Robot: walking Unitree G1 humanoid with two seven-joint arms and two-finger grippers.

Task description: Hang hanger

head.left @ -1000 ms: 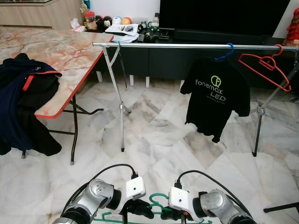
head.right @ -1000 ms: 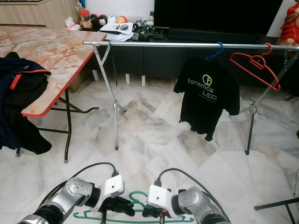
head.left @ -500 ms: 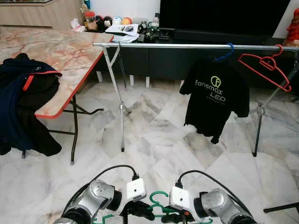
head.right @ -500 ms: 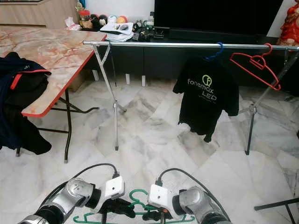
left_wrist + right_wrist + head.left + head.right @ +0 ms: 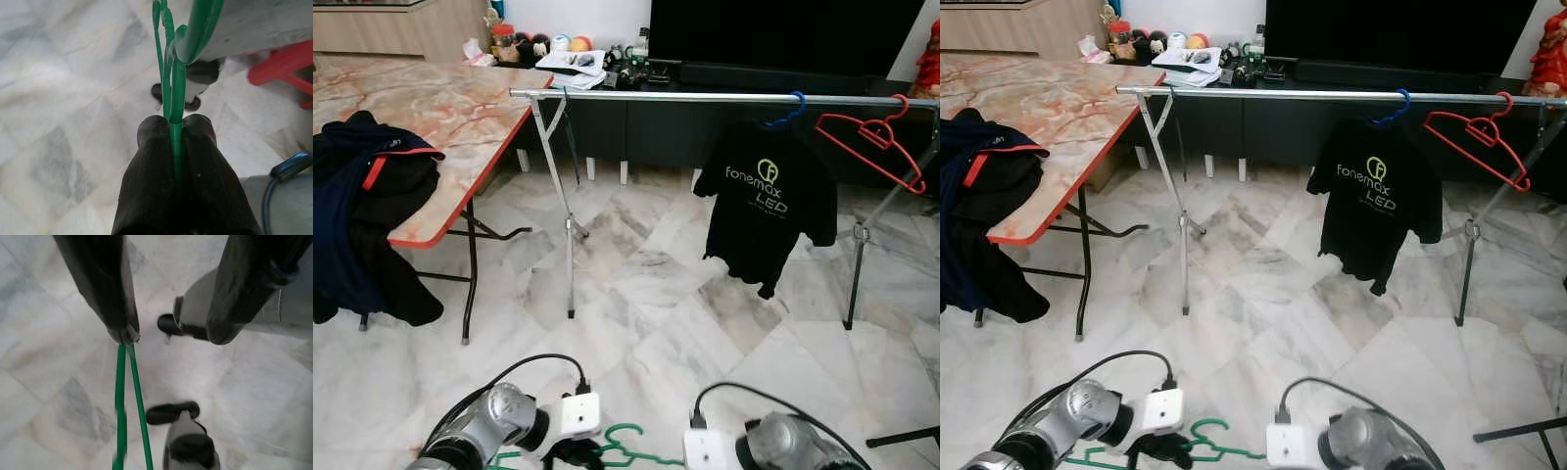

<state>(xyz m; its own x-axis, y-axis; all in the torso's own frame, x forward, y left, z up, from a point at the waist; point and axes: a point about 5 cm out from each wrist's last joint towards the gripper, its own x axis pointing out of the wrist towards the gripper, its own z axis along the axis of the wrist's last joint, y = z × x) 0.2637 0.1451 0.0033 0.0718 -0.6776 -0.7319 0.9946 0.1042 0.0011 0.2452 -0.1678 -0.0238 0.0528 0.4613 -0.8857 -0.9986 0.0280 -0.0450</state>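
A green hanger (image 5: pixel 619 443) hangs low over the marble floor at the bottom of the eye views. My left gripper (image 5: pixel 175 122) is shut on one of its thin bars, which runs out between the two black fingers (image 5: pixel 151 142). My right gripper (image 5: pixel 172 335) is open, and two green strands of the hanger (image 5: pixel 128 396) pass just beneath one fingertip (image 5: pixel 124 333). The silver clothes rail (image 5: pixel 705 97) stands ahead across the floor, bare along its left half.
A black printed T-shirt (image 5: pixel 766 211) on a blue hanger and a red hanger (image 5: pixel 871 137) hang at the rail's right end. The rail's legs (image 5: pixel 570 235) stand on the floor. A marble-top folding table (image 5: pixel 440 108) with dark clothes (image 5: pixel 362 215) stands left. A TV cabinet (image 5: pixel 744 73) is behind.
Both arms have sunk lower in the eye views. The right arm has drawn back and its fingers have left the eye views. The hanger stays in the left gripper.
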